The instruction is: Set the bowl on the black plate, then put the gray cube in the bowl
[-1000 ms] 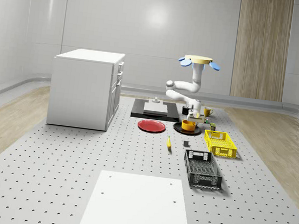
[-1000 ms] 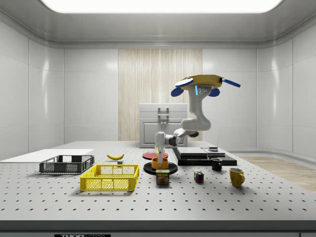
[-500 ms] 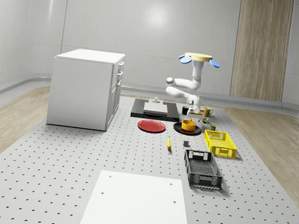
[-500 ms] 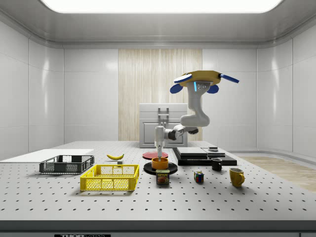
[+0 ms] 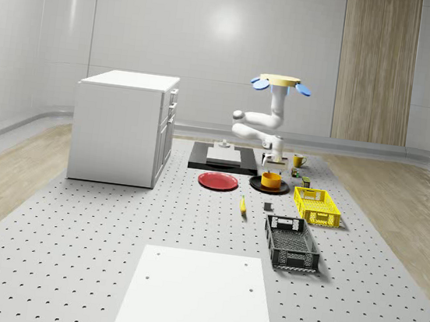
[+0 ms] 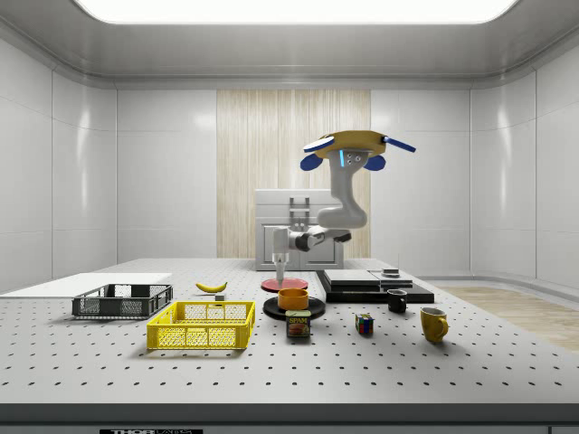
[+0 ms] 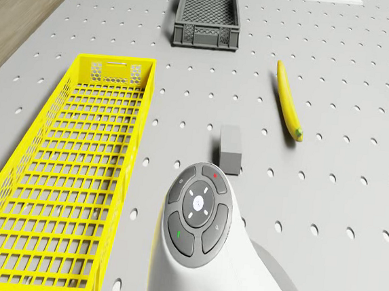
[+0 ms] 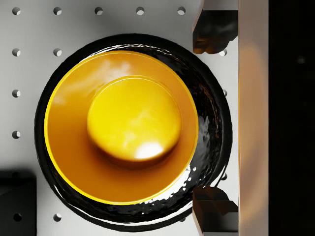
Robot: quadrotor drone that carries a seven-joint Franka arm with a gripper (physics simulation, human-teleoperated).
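The orange bowl (image 5: 271, 180) (image 6: 293, 297) (image 8: 123, 128) sits upright on the black plate (image 5: 254, 185) (image 6: 271, 310) (image 8: 212, 118). My gripper (image 5: 268, 166) (image 6: 280, 268) (image 8: 212, 123) hangs a little above the bowl's rim, open and empty, with both fingertips (image 8: 211, 34) spread wide over the plate's edge. The gray cube (image 5: 267, 207) (image 7: 230, 149) lies on the table between the banana (image 5: 242, 205) (image 7: 288, 101) and the yellow basket (image 5: 316, 206) (image 7: 62, 175). The drone (image 5: 279, 82) (image 6: 348, 149) hovers high over the black platform's side, behind the plate.
A red plate (image 5: 218, 181) lies beside the black plate. A black crate (image 5: 291, 243) (image 7: 207, 14) stands nearer the front. A can (image 6: 298, 324), a colour cube (image 6: 364, 324) and two mugs (image 6: 433, 323) stand near the plate. A white cabinet (image 5: 125, 126) stands at the whole-scene view's left.
The gripper opened and let go of the bowl, which stays on the black plate. It then rose clear of the rim, and drone and arm shifted toward the side view's left.
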